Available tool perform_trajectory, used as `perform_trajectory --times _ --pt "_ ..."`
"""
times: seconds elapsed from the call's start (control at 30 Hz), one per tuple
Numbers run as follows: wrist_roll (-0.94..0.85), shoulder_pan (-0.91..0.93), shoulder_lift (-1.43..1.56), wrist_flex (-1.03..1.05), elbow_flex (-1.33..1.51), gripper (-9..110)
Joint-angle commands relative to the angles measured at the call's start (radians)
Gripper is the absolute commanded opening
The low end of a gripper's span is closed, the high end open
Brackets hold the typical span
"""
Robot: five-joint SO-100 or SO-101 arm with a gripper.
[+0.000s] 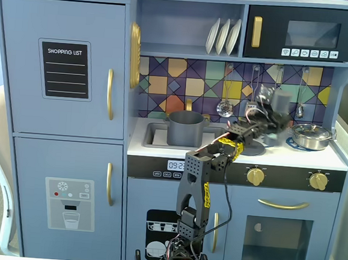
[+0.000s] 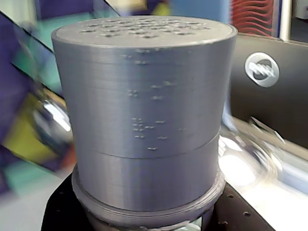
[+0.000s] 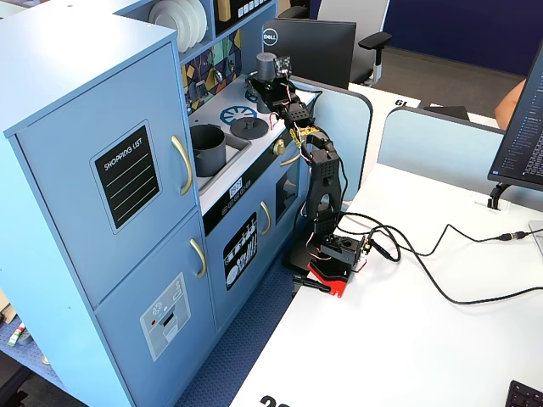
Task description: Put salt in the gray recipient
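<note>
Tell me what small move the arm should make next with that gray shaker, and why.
Probably carry the salt shaker sideways, leftward in a fixed view, toward the gray pot in the sink. The gripper appears to hold the shaker upright above the stove side of the counter, well apart from the pot. The perforated top faces up, so tipping should wait until it is over the pot.

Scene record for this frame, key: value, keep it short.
setting: blue toy kitchen
held: gray cylindrical shaker with perforated top, upright, above the counter's right side in a fixed view
gripper: shut on the shaker
target: gray pot in the sink, open top, left of the shaker
other: round dark lid on the counter; steel pan far right
stage: no pouring visible
</note>
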Motion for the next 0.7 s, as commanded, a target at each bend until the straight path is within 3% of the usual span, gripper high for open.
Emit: perform_trajectory --times 0.0,0.2,0.67 --pt "0.074 -0.064 0.152 -0.003 -0.127 0" --pt "0.115 -0.192 0.275 0.155 -0.138 0" --pt "0.437 -0.558 0.451 0.36 -0.146 0"
